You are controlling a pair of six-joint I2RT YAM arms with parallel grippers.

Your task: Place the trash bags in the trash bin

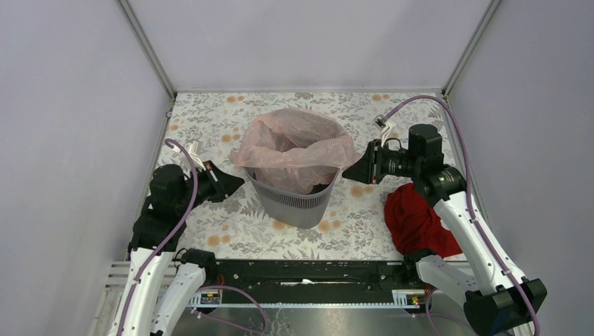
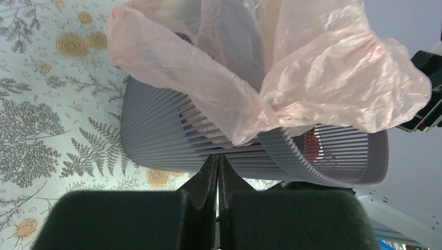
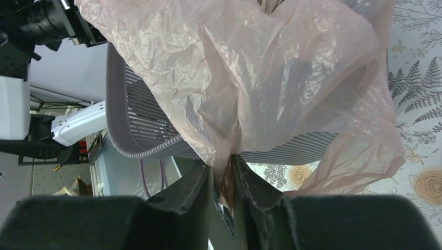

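- Top external view: you see the trash bin (image 1: pixel 294 203) standing upright in the middle of the floral table (image 1: pixel 210 119). The pale-pink trash bag (image 1: pixel 294 143) sits in its mouth, with the film spilling over the rim at the left and right.
- Left of the bin, your left gripper (image 1: pixel 237 185) points at the bin's wall just below the rim.
- Right of the bin, your right gripper (image 1: pixel 348 171) reaches to the bag's overhanging edge.
- A red cloth (image 1: pixel 417 217) lies on the table near the right arm, well apart from the bin.
- Left wrist view: your left fingers (image 2: pixel 206 174) are pressed together, tip to tip. They sit close to the ribbed mesh wall, just beneath the lowest hanging fold of the bag (image 2: pixel 312 78).
- Right wrist view: your right fingers (image 3: pixel 198 179) are closed narrowly on a gathered pleat of pink film, which runs down between them. Above the pinch, the bag (image 3: pixel 286 78) fans out across the bin's rim (image 3: pixel 130 120).
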